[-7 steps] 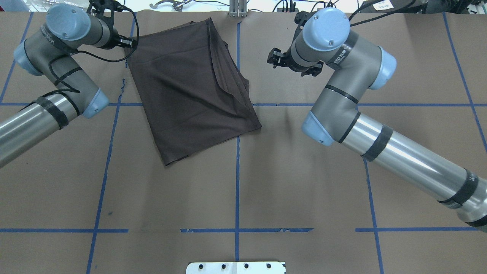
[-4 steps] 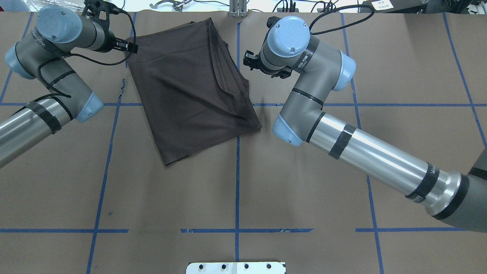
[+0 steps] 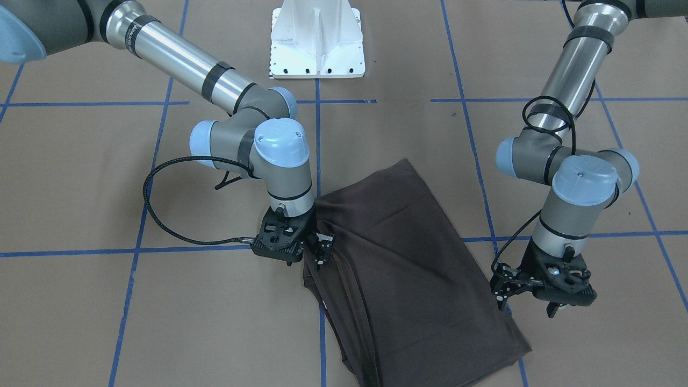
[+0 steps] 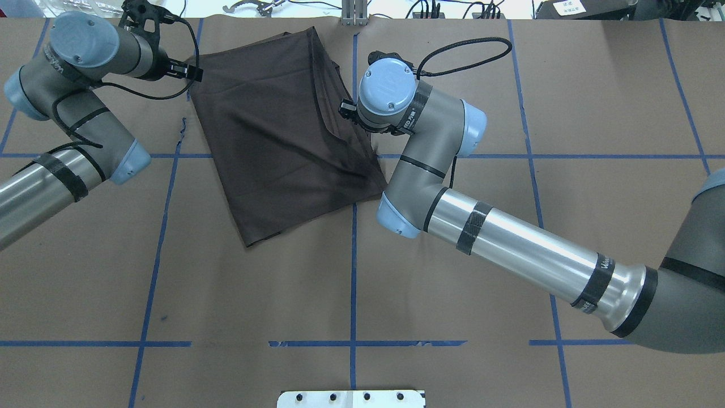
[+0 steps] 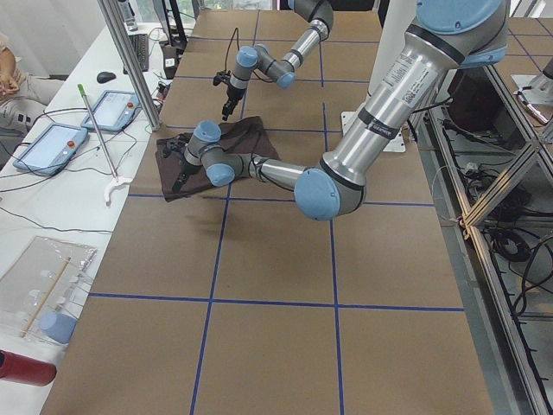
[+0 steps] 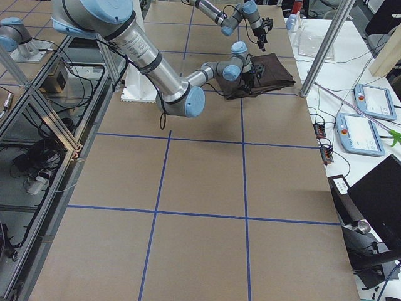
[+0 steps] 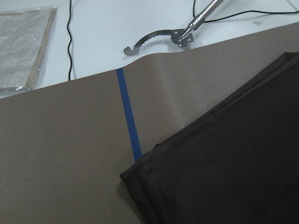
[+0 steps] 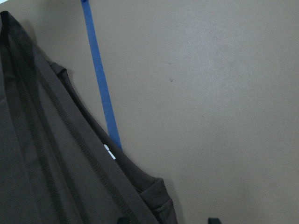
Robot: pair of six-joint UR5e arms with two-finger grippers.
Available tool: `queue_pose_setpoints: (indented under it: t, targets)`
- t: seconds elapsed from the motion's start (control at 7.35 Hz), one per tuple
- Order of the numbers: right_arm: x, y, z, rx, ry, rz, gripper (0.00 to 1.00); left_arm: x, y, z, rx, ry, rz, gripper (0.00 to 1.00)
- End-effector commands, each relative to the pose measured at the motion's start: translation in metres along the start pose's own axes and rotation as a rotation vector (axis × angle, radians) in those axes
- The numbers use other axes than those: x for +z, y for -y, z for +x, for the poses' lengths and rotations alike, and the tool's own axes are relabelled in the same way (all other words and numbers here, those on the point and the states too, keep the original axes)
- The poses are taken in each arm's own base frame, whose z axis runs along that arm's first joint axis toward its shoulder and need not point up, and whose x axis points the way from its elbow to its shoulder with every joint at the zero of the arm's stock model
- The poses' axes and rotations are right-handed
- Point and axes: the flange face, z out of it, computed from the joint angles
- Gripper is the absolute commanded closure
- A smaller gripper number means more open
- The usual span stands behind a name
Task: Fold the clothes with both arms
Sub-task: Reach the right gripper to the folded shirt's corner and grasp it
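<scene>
R fingers [image 3: 323, 248] hid under wrist [image 4: 388, 90] overhead, T-shirt [image 3: 408, 258] corner cropped, front view

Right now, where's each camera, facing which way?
Front: across brown blue-taped table, facing robot; silver-grey left arm, right arm, white pedestal base.
Overhead: behind robot, looking down; both arms.
Left end: along table; left arm nearest.
Right end: along table; right arm nearest.
Left wrist: onto dark brown folded T-shirt corner; robot unseen.
Right wrist: onto shirt edge; right claw tips.
Shared: shirt in all.
</scene>
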Motion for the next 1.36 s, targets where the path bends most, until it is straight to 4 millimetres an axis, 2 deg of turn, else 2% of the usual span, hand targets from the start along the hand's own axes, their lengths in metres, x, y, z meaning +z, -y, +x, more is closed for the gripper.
queue_pose_setpoints:
  t: [0.0, 0.41, 0.54, 0.82, 1.22]
  targets:
    - [0.013, -0.017, -0.002, -0.017, -0.022, 0.01, 0.41, 0.0, -0.001, -0.001, -0.002, 0.001, 0.001, 0.0]
    - [0.017, -0.025, -0.005, -0.028, -0.03, 0.007, 0.5, 0.001, -0.002, -0.002, -0.003, 0.003, -0.002, 0.0]
    - [0.018, -0.026, -0.005, -0.029, -0.032, 0.008, 0.58, 0.0, -0.001, -0.002, -0.002, 0.002, -0.001, 0.0]
    - [0.017, -0.026, -0.007, -0.029, -0.031, 0.011, 1.0, 0.0, -0.001, -0.001, -0.002, 0.002, -0.001, 0.0]
    - [0.011, -0.025, -0.011, -0.047, -0.02, 0.012, 1.0, -0.003, 0.001, 0.001, -0.002, -0.003, 0.006, 0.0]
